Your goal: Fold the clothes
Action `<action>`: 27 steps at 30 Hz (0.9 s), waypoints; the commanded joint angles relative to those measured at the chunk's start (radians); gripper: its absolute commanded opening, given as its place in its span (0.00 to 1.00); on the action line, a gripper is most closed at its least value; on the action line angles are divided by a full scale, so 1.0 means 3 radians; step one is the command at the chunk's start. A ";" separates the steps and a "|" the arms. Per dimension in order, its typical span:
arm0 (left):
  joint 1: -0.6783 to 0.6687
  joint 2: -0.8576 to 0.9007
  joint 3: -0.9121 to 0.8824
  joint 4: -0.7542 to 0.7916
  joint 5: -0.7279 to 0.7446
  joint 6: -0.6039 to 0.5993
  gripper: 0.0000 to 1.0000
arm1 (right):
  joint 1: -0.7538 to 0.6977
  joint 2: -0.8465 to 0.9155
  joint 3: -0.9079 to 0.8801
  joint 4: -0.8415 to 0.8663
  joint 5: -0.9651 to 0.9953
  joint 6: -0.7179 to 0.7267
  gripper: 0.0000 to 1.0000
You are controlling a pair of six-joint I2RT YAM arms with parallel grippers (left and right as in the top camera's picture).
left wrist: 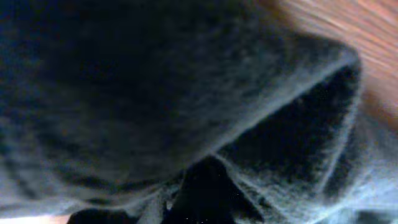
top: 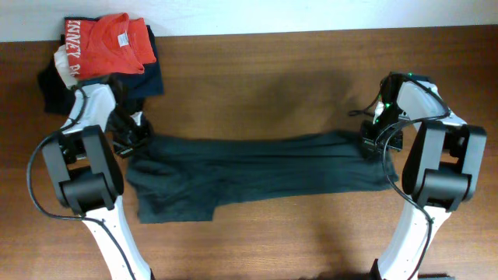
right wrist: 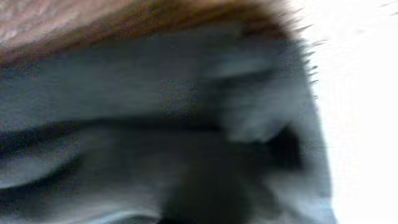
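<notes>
Right, far left corner: a red-orange shirt (top: 105, 45) sits atop dark navy garments (top: 149, 79), crowding the left arm. The left gripper (top: 134, 138) pinches one end of the black T-shirt (top: 249, 167), fingers pressed together on cloth. It lies stretched across the wooden table (top: 257, 70). The right gripper (top: 372, 142) is clamped on the other end.

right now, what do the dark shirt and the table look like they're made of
dark shirt: soft knit, probably cotton jersey, matte; it drapes, wrinkles and looks fuzzy. table: wood or wood-look laminate, can't tell which; reddish-brown grain streaks, low sheen.
</notes>
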State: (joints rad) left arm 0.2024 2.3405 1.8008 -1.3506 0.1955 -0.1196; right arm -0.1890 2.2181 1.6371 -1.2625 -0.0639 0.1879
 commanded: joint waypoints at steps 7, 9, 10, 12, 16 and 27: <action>0.0214 0.0201 0.1400 -0.0635 -0.0664 0.0006 0.20 | -0.0033 0.0070 0.1614 -0.0835 0.0458 0.0095 0.71; 0.0214 0.0201 0.1611 -0.0772 -0.0664 0.0006 0.40 | -0.0036 0.0070 0.1784 -0.0903 0.0465 0.0086 0.92; 0.0214 0.0201 0.1677 -0.0820 -0.0662 0.0005 0.71 | -0.0036 0.0070 0.1799 -0.0903 0.0465 0.0066 0.98; 0.0214 0.0201 0.1699 -0.0867 -0.0624 0.0005 0.99 | -0.0039 0.0090 0.1755 -0.0863 0.0409 -0.0092 0.99; 0.0215 0.0209 0.1698 -0.0852 -0.0614 0.0005 0.99 | -0.0090 0.0116 0.1378 -0.0543 0.0090 -0.0259 0.99; 0.0214 0.0209 0.1698 -0.0853 -0.0614 0.0005 0.99 | -0.0277 0.0116 0.0178 0.0051 -0.1169 -0.1190 0.99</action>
State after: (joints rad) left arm 0.2649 2.4001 2.2951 -1.6096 0.0105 -0.1204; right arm -0.2802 2.2513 1.7451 -1.2770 -0.3244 -0.0902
